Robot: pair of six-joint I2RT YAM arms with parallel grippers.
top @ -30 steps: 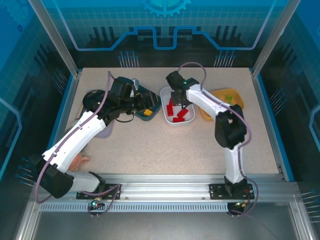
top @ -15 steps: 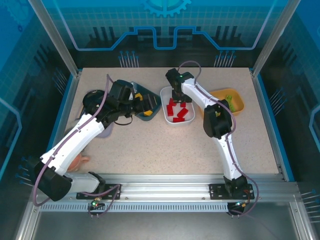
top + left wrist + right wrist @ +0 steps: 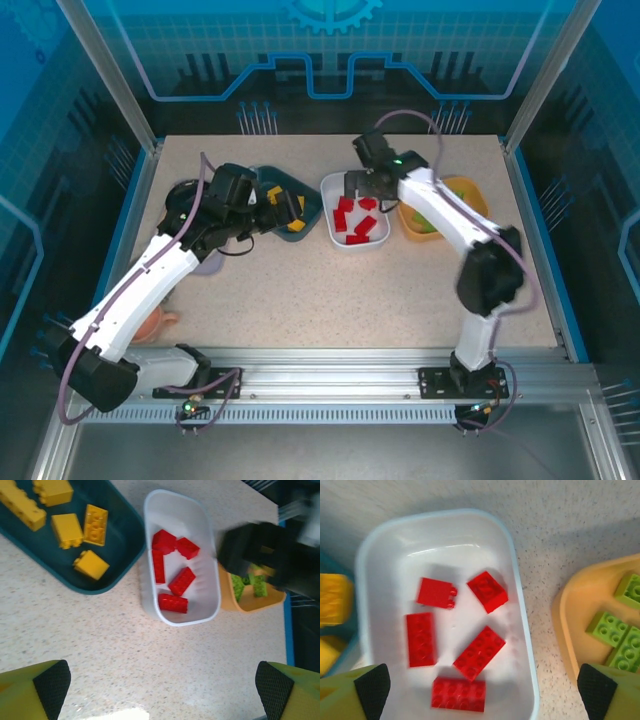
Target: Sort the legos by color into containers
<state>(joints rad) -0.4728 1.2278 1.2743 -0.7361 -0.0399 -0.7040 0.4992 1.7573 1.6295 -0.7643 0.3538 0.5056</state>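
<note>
Left gripper (image 3: pixel 160 690) and right gripper (image 3: pixel 482 690) hang spread, empty. White tray (image 3: pixel 185 515) holds reds (image 3: pixel 181 581), flanked by teal tray (image 3: pixel 122 540) with yellows (image 3: pixel 95 525), orange tray (image 3: pixel 570 615) with greens (image 3: pixel 607 627); sorting looks finished.

The blurred right arm (image 3: pixel 267 555) hides part of the orange tray (image 3: pixel 250 605), and the teal tray (image 3: pixel 125 540) runs off-frame.
</note>
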